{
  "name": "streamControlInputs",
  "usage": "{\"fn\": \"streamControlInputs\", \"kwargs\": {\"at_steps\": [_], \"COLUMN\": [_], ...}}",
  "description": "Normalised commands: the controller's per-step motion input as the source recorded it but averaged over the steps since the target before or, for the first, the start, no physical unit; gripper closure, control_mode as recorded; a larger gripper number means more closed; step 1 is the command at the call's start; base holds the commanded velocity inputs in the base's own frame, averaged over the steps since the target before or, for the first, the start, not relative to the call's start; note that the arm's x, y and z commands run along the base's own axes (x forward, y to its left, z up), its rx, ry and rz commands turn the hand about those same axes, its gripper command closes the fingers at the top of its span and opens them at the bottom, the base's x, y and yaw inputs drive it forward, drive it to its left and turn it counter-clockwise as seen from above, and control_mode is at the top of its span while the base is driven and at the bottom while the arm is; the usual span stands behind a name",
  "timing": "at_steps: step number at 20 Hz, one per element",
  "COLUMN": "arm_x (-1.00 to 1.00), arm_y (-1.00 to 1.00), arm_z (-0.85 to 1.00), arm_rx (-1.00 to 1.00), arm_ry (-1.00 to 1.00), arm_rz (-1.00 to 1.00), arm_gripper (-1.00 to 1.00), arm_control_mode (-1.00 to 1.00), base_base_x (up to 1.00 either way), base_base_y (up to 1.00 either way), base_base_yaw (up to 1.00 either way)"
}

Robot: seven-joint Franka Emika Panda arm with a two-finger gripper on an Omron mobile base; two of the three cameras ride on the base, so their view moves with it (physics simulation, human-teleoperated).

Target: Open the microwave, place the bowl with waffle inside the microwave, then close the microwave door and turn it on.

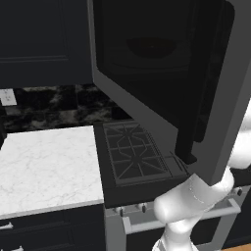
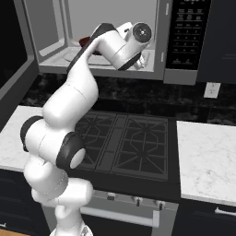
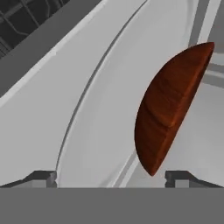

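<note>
In the hand view the gripper point(image 3: 111, 177) has its two dark fingertips point(image 3: 41, 177) set wide apart at the bottom, nothing between them. Just past them the reddish-brown bowl point(image 3: 168, 109) sits inside the microwave point(image 3: 52, 57) on the pale round turntable point(image 3: 100, 127); the view is rolled, so the bowl appears on edge. No waffle can be made out in it.

The right base view gives the arm point(image 2: 69, 106) reaching up from the lower left into the microwave's grey cavity, a sliver of bowl point(image 2: 84, 42) behind the wrist, and the dark control panel point(image 2: 186, 34) at right.

The left base view has the microwave door point(image 1: 162, 78) swung wide open, the bowl dim through its glass.

Below lie the black stove point(image 2: 124, 143) and white marble counter point(image 1: 46, 164), then dark cabinets point(image 1: 44, 39) and a dark backsplash point(image 1: 54, 105).
</note>
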Motion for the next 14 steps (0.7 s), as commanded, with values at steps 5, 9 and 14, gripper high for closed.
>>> {"fn": "streamControlInputs", "kwargs": {"at_steps": [5,9,14], "arm_x": [-1.0,-1.0,-1.0], "arm_y": [-0.3,-0.27,-0.17], "arm_z": [0.0,0.0,0.09], "arm_rx": [-0.06,-0.21,-0.17], "arm_ry": [-0.13,-0.03,0.0], "arm_rz": [0.42,0.45,0.37], "arm_gripper": [-1.0,-1.0,-1.0], "arm_control_mode": [-1.0,-1.0,-1.0], "base_base_x": [0.0,0.0,0.0], "base_base_y": [0.0,0.0,0.0], "base_base_yaw": [0.0,0.0,0.0]}}
